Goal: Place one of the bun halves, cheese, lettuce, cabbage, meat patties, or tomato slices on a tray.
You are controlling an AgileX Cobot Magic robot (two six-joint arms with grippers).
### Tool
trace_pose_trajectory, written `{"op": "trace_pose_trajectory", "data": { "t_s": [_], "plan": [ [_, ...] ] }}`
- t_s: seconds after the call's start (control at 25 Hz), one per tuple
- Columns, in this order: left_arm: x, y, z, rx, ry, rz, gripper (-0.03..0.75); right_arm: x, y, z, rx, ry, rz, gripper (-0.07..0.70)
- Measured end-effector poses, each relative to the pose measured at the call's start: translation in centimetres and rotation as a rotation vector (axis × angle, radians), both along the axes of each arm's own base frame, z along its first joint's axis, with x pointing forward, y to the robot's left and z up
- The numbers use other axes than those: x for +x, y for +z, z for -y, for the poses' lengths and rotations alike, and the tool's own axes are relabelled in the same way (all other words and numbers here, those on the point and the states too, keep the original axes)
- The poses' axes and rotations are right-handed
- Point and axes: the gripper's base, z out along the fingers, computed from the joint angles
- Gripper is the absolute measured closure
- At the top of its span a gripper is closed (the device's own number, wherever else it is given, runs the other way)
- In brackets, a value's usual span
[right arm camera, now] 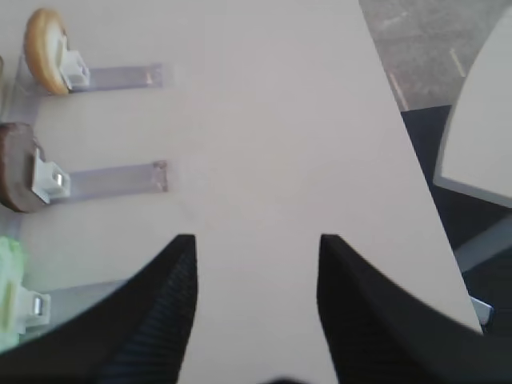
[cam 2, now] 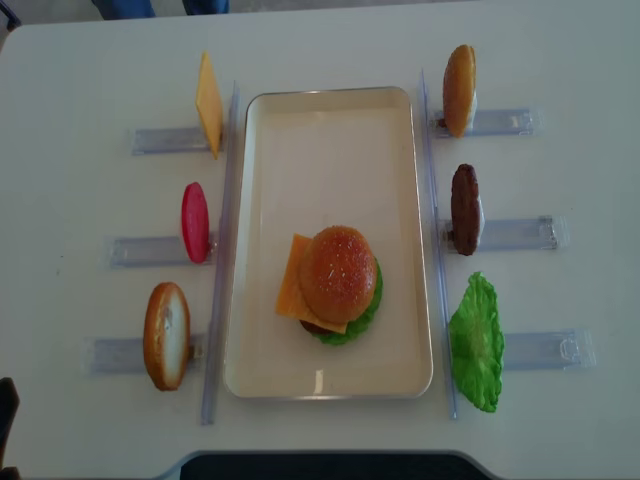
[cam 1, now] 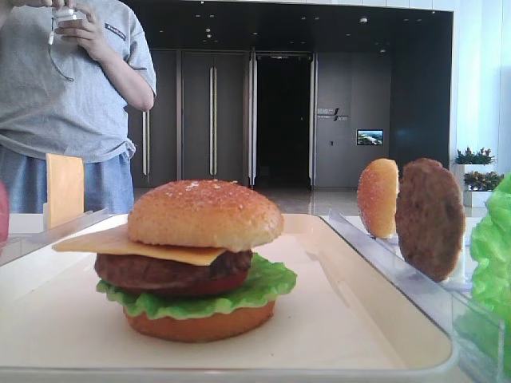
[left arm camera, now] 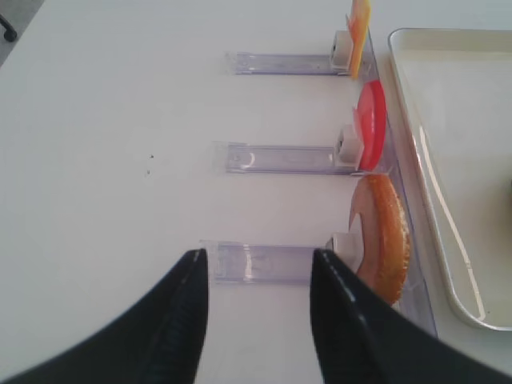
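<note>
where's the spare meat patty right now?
In the overhead view the spare meat patty stands on edge in the middle rack right of the tray, between the bun half behind it and the lettuce leaf in front.

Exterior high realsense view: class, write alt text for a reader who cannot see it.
A stacked toy burger sits on a cream tray mid-table. Left of the tray stand a cheese slice, a tomato slice and a bun half; right of it, another bun half, a meat patty and lettuce.
</note>
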Motion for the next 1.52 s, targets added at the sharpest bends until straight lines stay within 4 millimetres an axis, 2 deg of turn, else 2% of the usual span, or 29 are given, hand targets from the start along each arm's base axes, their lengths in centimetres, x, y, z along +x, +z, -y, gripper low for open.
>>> {"op": "trace_pose_trajectory", "data": {
  "t_s": [0.36,0.52,0.84,1.52],
  "plan": [
    [0.0,0.0,0.0,0.0,0.0,0.0,0.388,-1.8,-6.3,-0.2,-0.005,0.045,-0.067,0.272],
    [0.0,0.0,0.0,0.0,0.0,0.0,0.388,-2.4,-8.1,-0.2,-0.003,0.041,-0.04,0.276],
    [0.0,0.0,0.0,0.0,0.0,0.0,0.388,-4.4,-8.7,-0.3,-0.007,0.09,0.15,0.28],
    [0.0,0.0,0.0,-0.001,0.0,0.0,0.387,-4.4,-8.7,-0.3,-0.005,0.099,0.164,0.283]
  ]
}}
